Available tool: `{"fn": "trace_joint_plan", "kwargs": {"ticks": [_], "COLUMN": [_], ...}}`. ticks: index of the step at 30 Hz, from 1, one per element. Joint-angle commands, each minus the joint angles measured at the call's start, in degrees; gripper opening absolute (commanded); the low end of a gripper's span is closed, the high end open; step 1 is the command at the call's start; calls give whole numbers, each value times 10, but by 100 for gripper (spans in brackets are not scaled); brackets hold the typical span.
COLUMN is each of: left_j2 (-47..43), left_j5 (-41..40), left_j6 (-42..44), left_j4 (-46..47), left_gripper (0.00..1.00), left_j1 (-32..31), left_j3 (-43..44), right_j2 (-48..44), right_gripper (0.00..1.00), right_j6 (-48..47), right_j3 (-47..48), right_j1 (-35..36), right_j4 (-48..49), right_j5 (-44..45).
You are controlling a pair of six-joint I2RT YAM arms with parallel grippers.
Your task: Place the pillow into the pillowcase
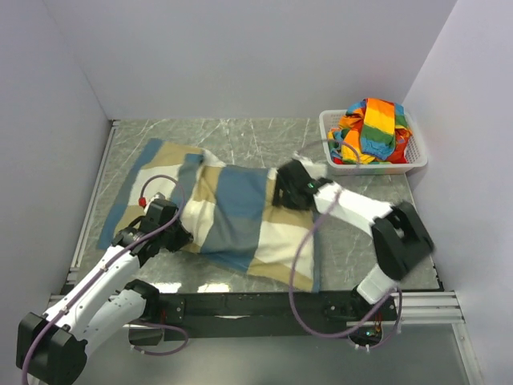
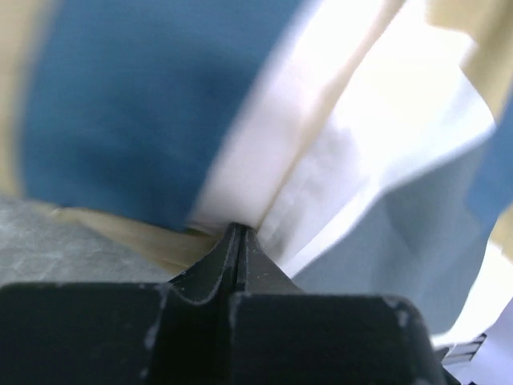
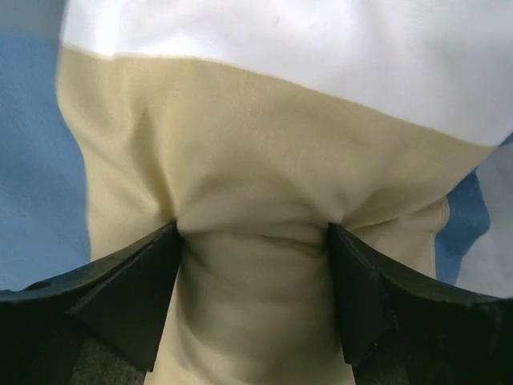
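The pillowcase (image 1: 232, 212), in blue, tan and off-white blocks, lies across the middle of the table and bulges in its middle and right part. The pillow does not show on its own; whether it fills that bulge I cannot tell. My left gripper (image 1: 186, 234) is shut on a fold of the pillowcase (image 2: 120, 104) at its left near edge, its tips (image 2: 238, 228) closed on white and tan cloth. My right gripper (image 1: 280, 192) is open, its jaws wide apart (image 3: 252, 233) and pressed into the tan cloth of the pillowcase (image 3: 240, 144), which bulges between the fingers (image 3: 136, 289).
A white basket (image 1: 330, 152) with rainbow-striped cloth (image 1: 373, 128) stands at the back right corner. Grey walls close the table on the left, back and right. Bare marble table (image 1: 240, 136) shows behind the pillowcase.
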Motion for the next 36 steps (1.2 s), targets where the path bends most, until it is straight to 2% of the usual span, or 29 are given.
{"fn": "trace_joint_plan", "kwargs": {"ticks": [1, 4, 6, 8, 10, 14, 15, 18, 20, 22, 23, 25, 26, 29, 32, 33, 35, 36], "left_j2": [-13, 9, 28, 57, 85, 110, 113, 167, 187, 186, 176, 121, 99, 13, -37, -47, -49, -42], "left_j5": [-4, 7, 20, 67, 96, 125, 141, 202, 214, 186, 139, 86, 30, -17, -97, -135, -142, -140], "left_j6": [1, 6, 0, -3, -7, 14, 28, 39, 37, 39, 37, 26, 16, -1, -23, -37, -37, -38], "left_j4": [16, 56, 81, 148, 206, 242, 258, 310, 325, 300, 256, 210, 181, 111, 37, 14, 2, 1], "left_gripper": [1, 1, 1, 1, 1, 1, 7, 11, 13, 20, 24, 39, 42, 53, 46, 38, 36, 31], "left_j1": [-1, 6, 7, 7, -3, -20, -27, -37, -55, -64, -66, -66, -65, -63, -57, -54, -36, -27], "left_j3": [19, 14, 8, -1, -8, 17, 19, 36, 55, 67, 76, 80, 83, 83, 90, 92, 93, 94], "right_j2": [144, 225, 256, 260, 253, 218, 207, 159, 126, 94, 84, 61, 55, 35, 43, 50, 76, 84], "right_gripper": [77, 77, 77, 78, 78, 82, 83, 84, 85, 84, 84, 83, 82, 74, 70, 70, 70, 69], "right_j6": [-34, -62, -79, -87, -92, -111, -112, -110, -104, -99, -99, -96, -93, -90, -104, -111, -128, -133], "right_j3": [187, 305, 348, 360, 365, 405, 405, 397, 380, 358, 336, 314, 294, 250, 249, 255, 280, 287], "right_j1": [21, 12, -1, -29, -46, -53, -51, -32, -4, 16, 32, 70, 80, 115, 154, 164, 188, 195], "right_j4": [19, -31, -53, -57, -54, -75, -78, -73, -69, -53, -47, -31, -25, 17, 33, 30, 19, 19], "right_j5": [-76, -18, 6, 21, 26, 37, 35, 9, -7, -21, -21, -18, -20, -46, -51, -47, -35, -33]}}
